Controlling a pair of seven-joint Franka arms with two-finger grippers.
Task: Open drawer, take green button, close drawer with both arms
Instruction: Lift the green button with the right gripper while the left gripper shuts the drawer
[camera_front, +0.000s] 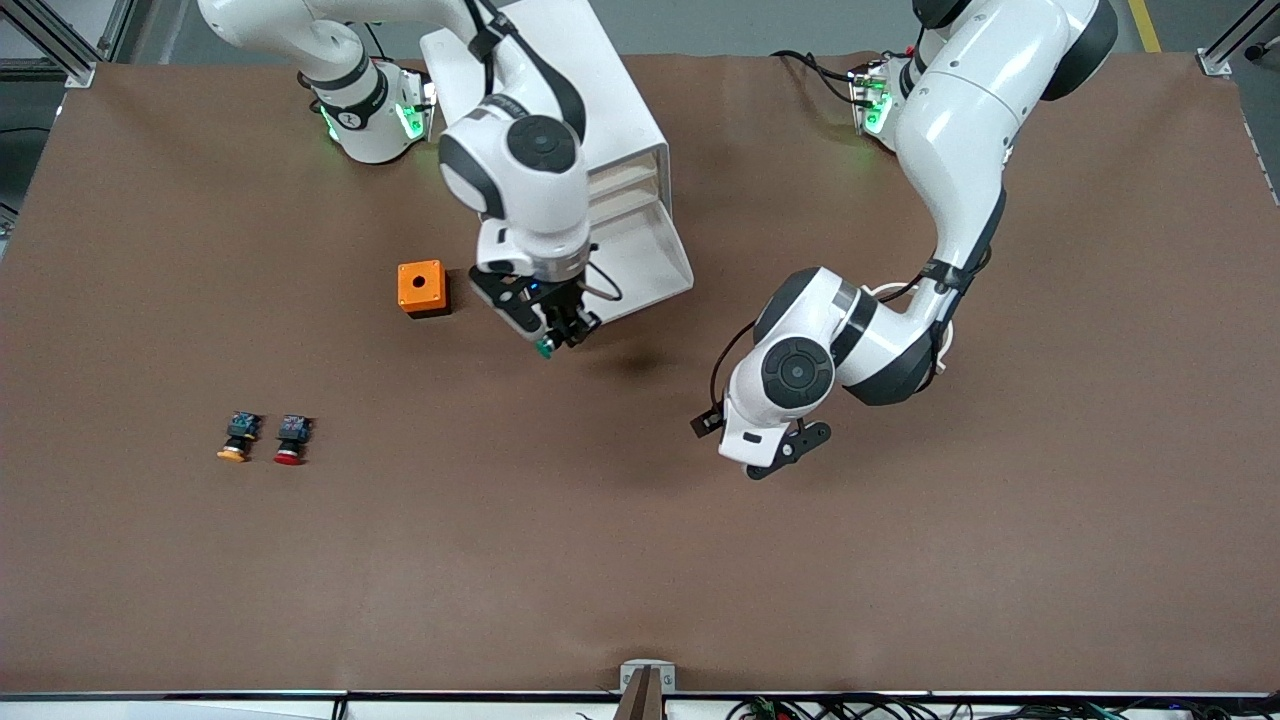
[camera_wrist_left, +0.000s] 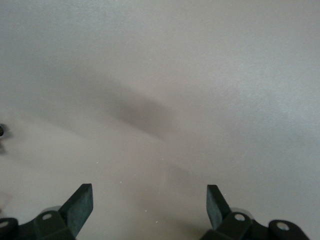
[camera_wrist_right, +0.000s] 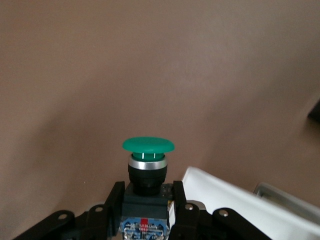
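The white cabinet stands near the robots' bases with its drawer pulled out. My right gripper is shut on the green-capped button and holds it up over the table just in front of the drawer's front. In the right wrist view the fingers clamp the button's black-and-blue body, the green cap points away from the wrist, and the white drawer edge shows beside it. My left gripper is open and empty over bare table toward the left arm's end, its fingertips wide apart.
An orange box with a round hole sits beside the right gripper. A yellow-capped button and a red-capped button lie side by side toward the right arm's end, nearer the front camera. Brown cloth covers the table.
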